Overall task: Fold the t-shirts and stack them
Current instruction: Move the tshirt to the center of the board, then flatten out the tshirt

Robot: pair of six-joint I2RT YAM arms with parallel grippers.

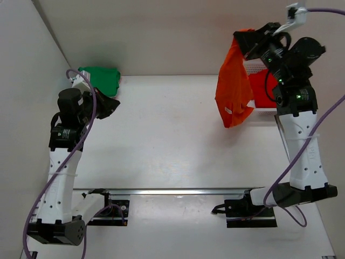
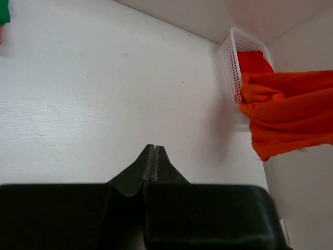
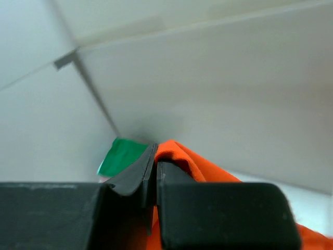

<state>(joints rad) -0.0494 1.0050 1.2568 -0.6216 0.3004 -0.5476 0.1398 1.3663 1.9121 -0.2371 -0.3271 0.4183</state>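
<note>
My right gripper (image 1: 249, 39) is shut on the bright orange t-shirt (image 1: 233, 86) and holds it high at the far right, so it hangs down over the table's right side. It also shows in the right wrist view (image 3: 200, 162) and the left wrist view (image 2: 291, 112). A red t-shirt (image 1: 262, 89) lies in the white mesh basket (image 1: 256, 67). A folded dark green t-shirt (image 1: 101, 79) lies at the far left corner, with a pink edge just showing under it in the left wrist view (image 2: 1, 34). My left gripper (image 1: 111, 104) is shut and empty, just in front of the green shirt.
The basket stands at the far right against the back wall. Walls close the table at the back and left. A metal rail (image 1: 178, 191) runs across the near edge between the arm bases.
</note>
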